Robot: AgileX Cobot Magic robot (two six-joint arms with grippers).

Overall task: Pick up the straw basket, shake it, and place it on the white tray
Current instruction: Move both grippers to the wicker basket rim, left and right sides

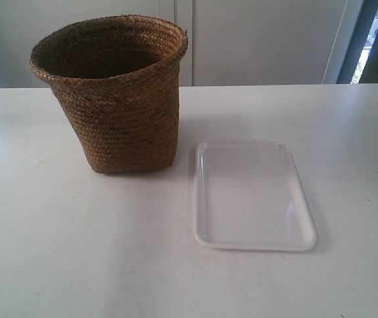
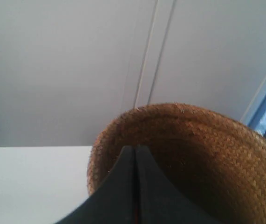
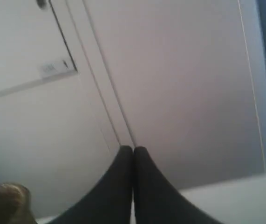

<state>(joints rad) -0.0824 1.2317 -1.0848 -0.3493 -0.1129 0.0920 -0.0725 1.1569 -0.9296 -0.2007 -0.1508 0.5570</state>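
The straw basket stands upright on the white table, brown and woven, with its flared rim at the top. Just to its right lies the white tray, flat and bare. Neither arm shows in the exterior view. In the left wrist view my left gripper is shut with its black fingers pressed together, and the straw basket fills the space right behind the tips. My right gripper is shut too, holding nothing, pointing at the wall, with a bit of the straw basket at the picture's corner.
The white table spreads wide around both objects. Behind it stands a pale wall with cabinet panels, and a dark window frame sits at the far right.
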